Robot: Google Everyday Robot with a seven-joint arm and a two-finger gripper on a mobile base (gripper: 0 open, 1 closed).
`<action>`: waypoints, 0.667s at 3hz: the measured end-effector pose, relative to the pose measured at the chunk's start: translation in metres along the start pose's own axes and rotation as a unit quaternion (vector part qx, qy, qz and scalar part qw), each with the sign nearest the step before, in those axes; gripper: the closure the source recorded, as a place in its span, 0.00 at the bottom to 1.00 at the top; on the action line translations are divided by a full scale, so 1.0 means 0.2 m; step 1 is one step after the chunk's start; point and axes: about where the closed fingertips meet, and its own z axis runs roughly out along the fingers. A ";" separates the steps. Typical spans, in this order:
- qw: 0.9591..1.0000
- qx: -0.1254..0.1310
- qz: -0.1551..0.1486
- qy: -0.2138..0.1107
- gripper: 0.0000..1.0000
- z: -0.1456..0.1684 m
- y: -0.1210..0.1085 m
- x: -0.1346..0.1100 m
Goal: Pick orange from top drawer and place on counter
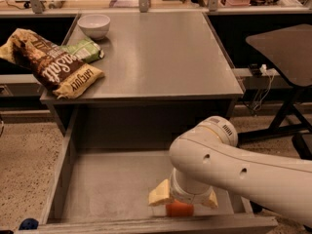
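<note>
Straddling the orange (179, 210) in the top drawer (109, 186), the gripper (183, 202) hangs open.

counter (156, 57): grey, metal-look, matt and smooth
top drawer (112, 184): same grey metal look, dull, bottom faintly scuffed
orange (179, 209): smooth skin, slight sheen
gripper (184, 202): low in the drawer's front right, cream matt fingers (159, 198) spread either side of the orange
arm (234, 169): white plastic shell, matt
white bowl (94, 24): smooth, glazed
chip bag (53, 65): crinkled shiny film
floor (24, 165): speckled, stone-like
</note>
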 end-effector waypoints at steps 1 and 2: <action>1.000 -0.004 -0.010 -0.003 0.00 0.07 -0.02 -0.04; 1.000 0.000 -0.006 0.002 0.00 0.12 -0.04 -0.04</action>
